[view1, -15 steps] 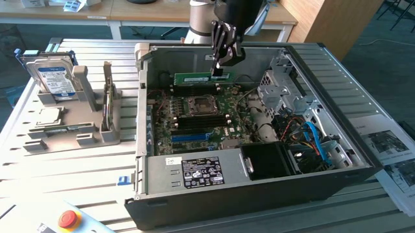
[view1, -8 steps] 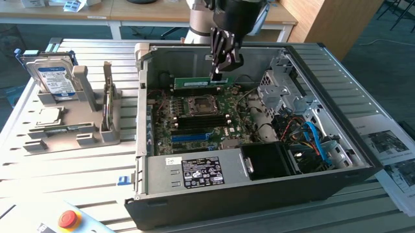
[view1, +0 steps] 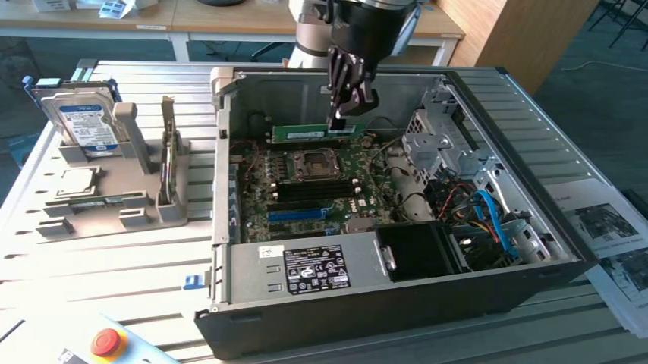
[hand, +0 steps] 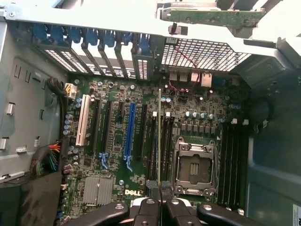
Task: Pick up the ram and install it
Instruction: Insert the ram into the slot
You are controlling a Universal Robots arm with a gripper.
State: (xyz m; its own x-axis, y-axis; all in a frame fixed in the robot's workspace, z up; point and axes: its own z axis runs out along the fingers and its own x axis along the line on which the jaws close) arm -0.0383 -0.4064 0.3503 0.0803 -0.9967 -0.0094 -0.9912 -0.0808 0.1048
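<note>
At the exterior view's left, a gray holder (view1: 96, 216) sits on the metal table (view1: 102, 265). A hard drive (view1: 83, 125) with a blue and white label stands up at its far end. A square computer chip (view1: 76, 182) lies flat, nearer to us. A second thin stick (view1: 167, 144) stands on its edge in the holder, closer to the case. A red button (view1: 106, 343) is at the table's near edge.

In the middle is the big black computer case (view1: 405, 303), lying open with the green motherboard (view1: 303, 189) flat inside. The gripper (view1: 347, 121) reaches down from above and is closed tight on the ram (view1: 303, 133), pinching its end on the exterior view's right. The ram is a long green stick with a pale label. It is held level in the air over the far part of the motherboard, just beyond the square chip socket (view1: 312, 163).

In the wrist view the ram (hand: 159, 136) looks like one thin line, seen on its edge. It runs out from the gripper (hand: 160, 193) over the black slots (hand: 167, 141), between the long blue slot (hand: 130, 129) and the chip socket (hand: 195, 165). I cannot tell if it touches a slot.

At the near side of the case is the gray power box (view1: 303, 269). At the exterior view's right, blue cables (view1: 496, 220) curl inside the case, and papers (view1: 608, 235) lie on the table.
</note>
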